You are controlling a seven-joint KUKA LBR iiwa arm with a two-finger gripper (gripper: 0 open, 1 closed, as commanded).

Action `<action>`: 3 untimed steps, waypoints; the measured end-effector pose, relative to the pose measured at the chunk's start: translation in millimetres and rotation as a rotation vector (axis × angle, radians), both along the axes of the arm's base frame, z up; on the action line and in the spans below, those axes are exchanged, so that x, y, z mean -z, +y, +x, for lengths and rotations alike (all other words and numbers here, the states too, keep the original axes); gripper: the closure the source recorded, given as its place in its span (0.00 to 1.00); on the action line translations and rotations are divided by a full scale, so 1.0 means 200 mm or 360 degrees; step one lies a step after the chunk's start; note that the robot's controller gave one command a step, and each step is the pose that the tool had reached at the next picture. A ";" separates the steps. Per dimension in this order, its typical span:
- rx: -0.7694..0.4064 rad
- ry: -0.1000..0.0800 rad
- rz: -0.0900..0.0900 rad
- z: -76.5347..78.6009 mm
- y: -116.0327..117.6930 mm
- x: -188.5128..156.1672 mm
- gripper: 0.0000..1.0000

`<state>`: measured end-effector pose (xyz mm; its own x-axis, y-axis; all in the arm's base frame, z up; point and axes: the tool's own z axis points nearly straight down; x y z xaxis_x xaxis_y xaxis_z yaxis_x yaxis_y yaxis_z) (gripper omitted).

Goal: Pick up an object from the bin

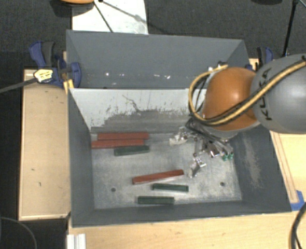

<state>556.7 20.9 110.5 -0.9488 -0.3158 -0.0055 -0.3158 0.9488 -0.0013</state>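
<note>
Red-brown bar [158, 177] ends beside the jaws, dark green bars [169, 188] just below.

The grey arm [293, 102] bears dark lettering, seemingly "KUKA".

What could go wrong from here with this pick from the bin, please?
The hand hangs by the right end of the flat red-brown bar; a grasp so far off-centre might let it tip or slip. The thin dark green bar lies close beside it and could be nudged or caught too.
</note>
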 end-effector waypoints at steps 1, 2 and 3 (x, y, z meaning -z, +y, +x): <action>0.0295 -0.0013 0.0004 0.03 0.15 0.17 1.00; 0.0295 -0.0013 0.0004 0.03 0.15 0.17 1.00; 0.0312 0.0010 0.0000 -0.06 0.23 -0.79 1.00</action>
